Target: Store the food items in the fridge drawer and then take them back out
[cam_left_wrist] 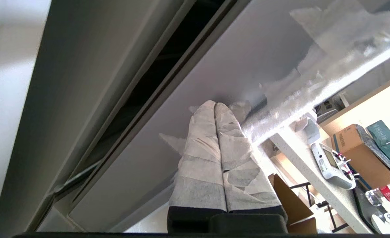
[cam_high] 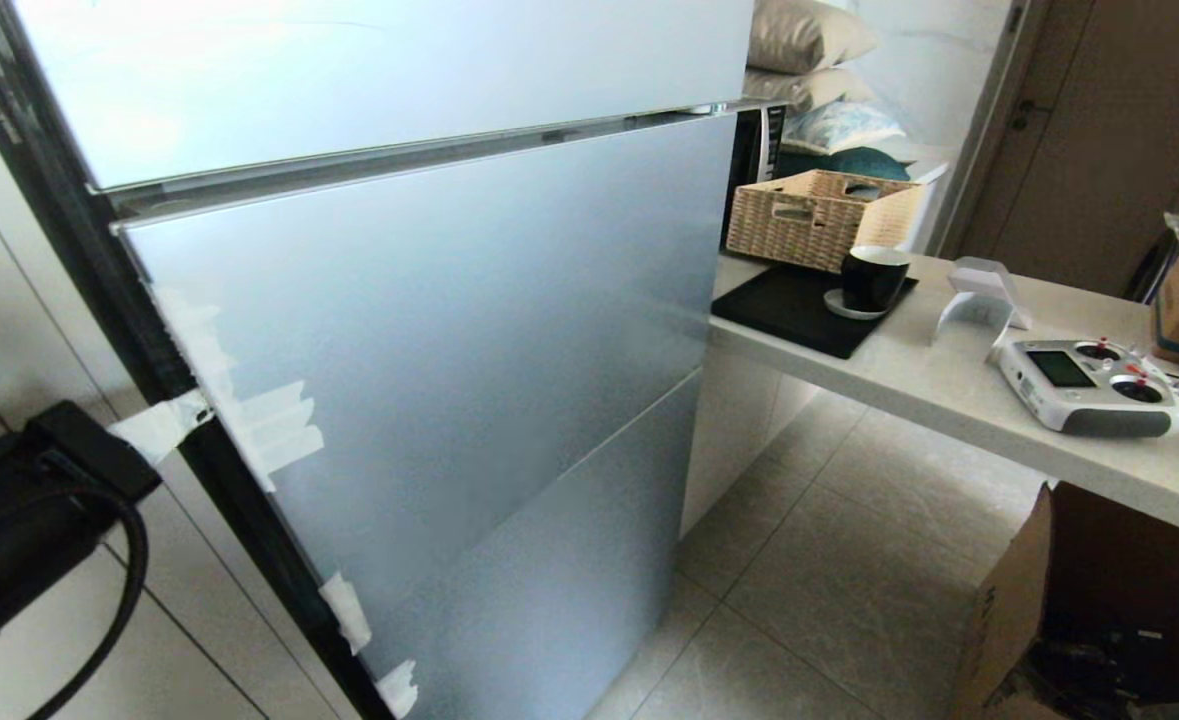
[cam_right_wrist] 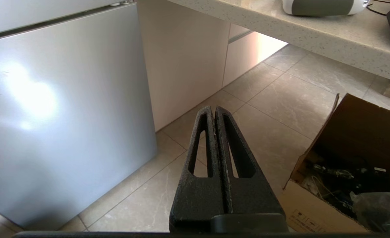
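Two claws are showing pressed-together fingers. The left claw (cam_left_wrist: 214, 105), wrapped in white tape, is reaching with its tips against the taped edge of the silver-grey fridge door (cam_high: 449, 350), holding nothing. The black right claw (cam_right_wrist: 213, 110) is pointing nearly level above the grey tiled floor (cam_right_wrist: 264, 109). Neither the red food items nor the fridge drawer can be seen.

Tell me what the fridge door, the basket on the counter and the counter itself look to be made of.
Fridge door: frosted glass or brushed metal, hard to say; smooth silvery sheen with soft glare.
Basket: woven wicker or rattan, pale tan; the weave shows.
Counter: stone or quartz composite, cream and polished; fine speckles show along its edge in the right wrist view.
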Tool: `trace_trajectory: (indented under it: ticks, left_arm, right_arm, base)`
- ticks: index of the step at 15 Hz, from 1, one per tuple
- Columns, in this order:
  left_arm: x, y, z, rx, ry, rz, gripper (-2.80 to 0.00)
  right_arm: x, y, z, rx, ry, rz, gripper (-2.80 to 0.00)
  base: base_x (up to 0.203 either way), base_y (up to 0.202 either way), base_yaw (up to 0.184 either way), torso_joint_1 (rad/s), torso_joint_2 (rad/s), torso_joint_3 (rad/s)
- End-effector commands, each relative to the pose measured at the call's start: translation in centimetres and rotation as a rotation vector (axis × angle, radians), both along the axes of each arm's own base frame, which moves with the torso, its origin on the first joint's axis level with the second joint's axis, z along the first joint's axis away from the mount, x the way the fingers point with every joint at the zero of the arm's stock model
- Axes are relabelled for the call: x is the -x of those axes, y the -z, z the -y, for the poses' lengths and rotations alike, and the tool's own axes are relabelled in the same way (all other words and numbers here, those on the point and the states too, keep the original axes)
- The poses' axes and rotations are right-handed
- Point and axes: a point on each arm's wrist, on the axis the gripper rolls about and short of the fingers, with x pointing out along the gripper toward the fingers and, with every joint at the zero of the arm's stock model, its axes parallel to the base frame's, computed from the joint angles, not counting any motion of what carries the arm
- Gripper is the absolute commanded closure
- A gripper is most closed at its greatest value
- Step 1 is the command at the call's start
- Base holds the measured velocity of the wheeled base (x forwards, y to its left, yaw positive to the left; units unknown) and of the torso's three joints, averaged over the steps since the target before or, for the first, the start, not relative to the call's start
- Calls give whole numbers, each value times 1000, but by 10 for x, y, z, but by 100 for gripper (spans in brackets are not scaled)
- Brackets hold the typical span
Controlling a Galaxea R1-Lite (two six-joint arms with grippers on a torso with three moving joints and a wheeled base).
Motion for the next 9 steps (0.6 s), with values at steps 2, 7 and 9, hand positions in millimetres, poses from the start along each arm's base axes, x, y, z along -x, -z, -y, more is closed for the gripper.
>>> trace_trajectory:
  ticks: [2,7,9]
  left_arm:
    - [12,-2,-2,10,31,34,0]
    - [21,-3,-1,9,96,54,0]
    - [21,-1,0,9,105,48,0]
  right_arm:
    - [0,0,0,0,-1,-1,0]
    - [0,0,0,0,-1,-1,0]
    - [0,0,0,0,-1,-1,0]
  base:
    - [0,0,0,0,0,0]
    - [0,0,0,0,0,0]
    - [0,0,0,0,0,0]
